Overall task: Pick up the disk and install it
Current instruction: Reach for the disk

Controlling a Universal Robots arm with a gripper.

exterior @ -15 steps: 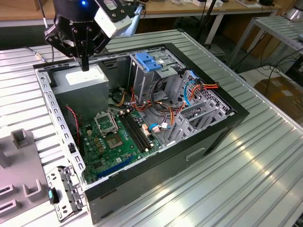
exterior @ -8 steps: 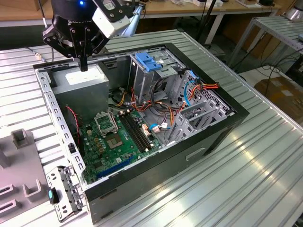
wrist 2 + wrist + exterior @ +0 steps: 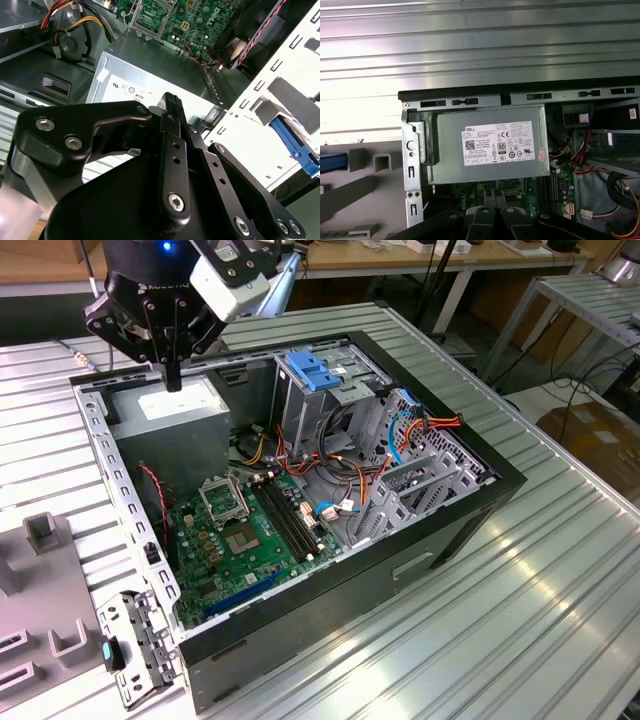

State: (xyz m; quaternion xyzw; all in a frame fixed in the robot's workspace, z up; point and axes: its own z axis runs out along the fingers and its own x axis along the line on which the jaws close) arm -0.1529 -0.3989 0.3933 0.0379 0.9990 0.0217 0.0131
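My black gripper [image 3: 173, 380] hangs over the back left corner of the open computer case [image 3: 470, 505], just above the grey power supply box [image 3: 185, 408] with its white sticker. Its fingers [image 3: 171, 102] stand shut together with nothing between them. In the first wrist view the gripper [image 3: 497, 211] sits over the motherboard's edge beside that box [image 3: 485, 145]. The disk's silver body is out of view. A blue edge [image 3: 332, 162] lies in the grey fixture beside the case; I cannot tell whether it belongs to the disk.
Inside the case are the green motherboard [image 3: 240, 530], bundled cables [image 3: 330, 465] and a drive cage topped by a light-blue latch piece [image 3: 315, 370]. Grey fixture blocks [image 3: 40, 530] stand at the exterior view's left on the ribbed metal table [image 3: 520, 620].
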